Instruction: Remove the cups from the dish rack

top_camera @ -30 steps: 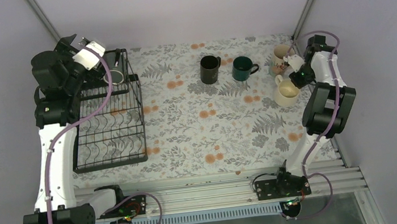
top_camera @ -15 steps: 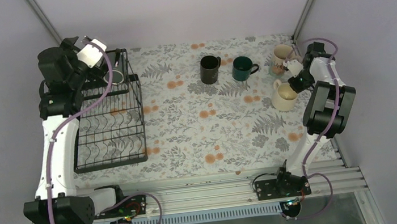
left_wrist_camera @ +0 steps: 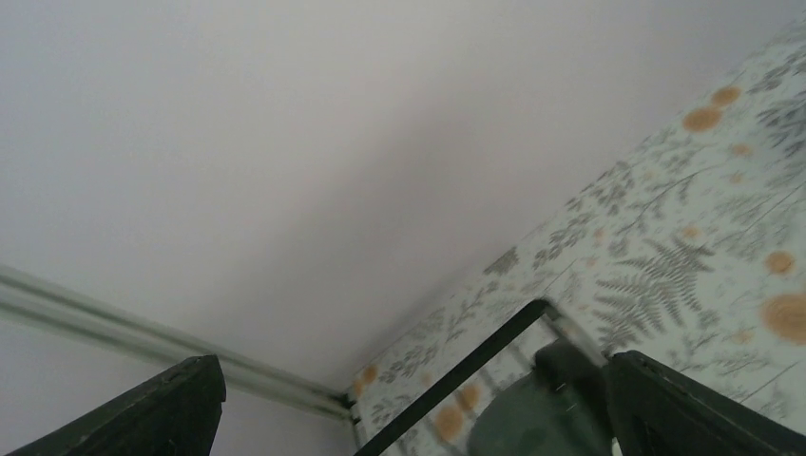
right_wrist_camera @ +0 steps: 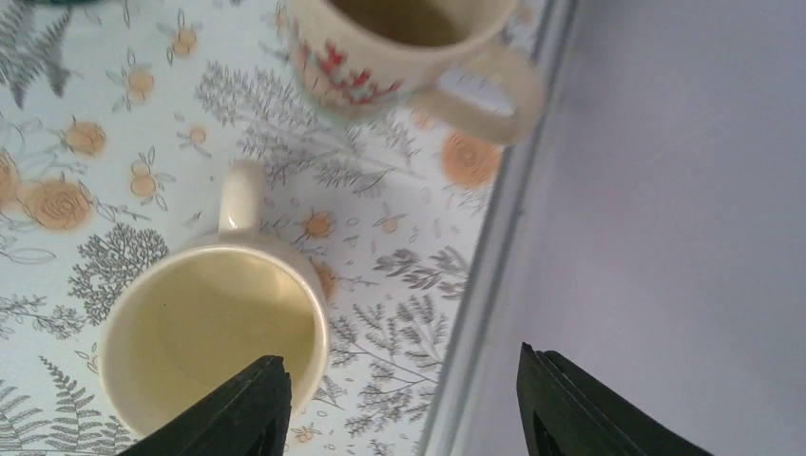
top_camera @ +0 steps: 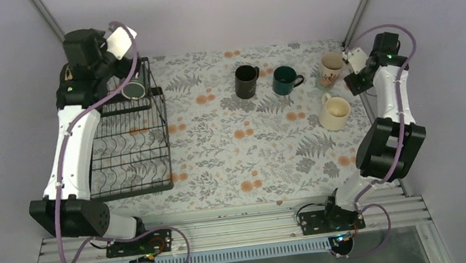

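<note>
My left hand [left_wrist_camera: 409,366] is wide open by the dark grey cup [top_camera: 134,88] in the dish rack [top_camera: 129,157], ready to grab it, I think. My right hand [right_wrist_camera: 399,359] hangs open and empty near the beige cup [top_camera: 335,112].

I am two arms of one make: white shells for the long links, chunky black housings at every joint. My left arm [top_camera: 70,151] trails a purple cable [top_camera: 58,213] that runs in loose loops from base to wrist, and my right arm [top_camera: 392,95] wears one just like it. A white block [top_camera: 122,41] sits at the left wrist, and a smaller one at the right. Each of my bases [top_camera: 138,242] is a black box with thin red and black wires coiled beside it. My left pincer [left_wrist_camera: 409,359] has broad, matte, dark fingers [left_wrist_camera: 157,408] with slanted tips; my right pincer [right_wrist_camera: 399,353] has the same, tapering to blunt wedges.
</note>
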Controlling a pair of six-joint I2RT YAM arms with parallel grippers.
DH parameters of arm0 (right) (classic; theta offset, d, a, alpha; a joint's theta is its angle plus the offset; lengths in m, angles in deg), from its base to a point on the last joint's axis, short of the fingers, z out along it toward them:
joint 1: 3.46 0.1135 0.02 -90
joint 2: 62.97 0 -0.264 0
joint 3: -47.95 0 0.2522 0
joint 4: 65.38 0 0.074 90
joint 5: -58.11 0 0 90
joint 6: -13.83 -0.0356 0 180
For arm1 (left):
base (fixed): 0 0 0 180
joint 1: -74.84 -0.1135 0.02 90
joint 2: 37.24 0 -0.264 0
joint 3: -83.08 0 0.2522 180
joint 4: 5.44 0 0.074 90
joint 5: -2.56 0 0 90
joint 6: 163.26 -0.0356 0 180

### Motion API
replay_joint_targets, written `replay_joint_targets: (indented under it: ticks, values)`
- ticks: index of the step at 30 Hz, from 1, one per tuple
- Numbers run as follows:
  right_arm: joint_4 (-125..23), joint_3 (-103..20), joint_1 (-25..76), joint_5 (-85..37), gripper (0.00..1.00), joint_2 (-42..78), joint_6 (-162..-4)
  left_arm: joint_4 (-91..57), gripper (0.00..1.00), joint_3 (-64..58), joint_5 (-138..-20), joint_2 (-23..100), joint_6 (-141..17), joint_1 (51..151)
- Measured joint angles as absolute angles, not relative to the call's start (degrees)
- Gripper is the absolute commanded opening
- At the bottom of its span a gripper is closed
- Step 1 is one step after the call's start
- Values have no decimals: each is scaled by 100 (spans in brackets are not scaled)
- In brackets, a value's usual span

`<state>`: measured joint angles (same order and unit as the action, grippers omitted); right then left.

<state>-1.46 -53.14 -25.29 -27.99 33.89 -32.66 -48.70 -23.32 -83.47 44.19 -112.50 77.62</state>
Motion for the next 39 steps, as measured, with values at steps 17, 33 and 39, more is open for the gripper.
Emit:
replay_joint_targets:
  ticks: [17,33,39]
  values:
    - [260,-6012,-2220,-2637,64,2545,-3920,-6146,94,-3025,-9654,5691,-9016,8595]
    - [372,-5974,-2172,-2609,64,2421,-3915,-6691,38,-3418,-9536,5840,-8588,8623]
    - [455,-6040,-2109,-2595,64,2421,-3909,-6809,20,-3418,-9562,5844,-8572,8626]
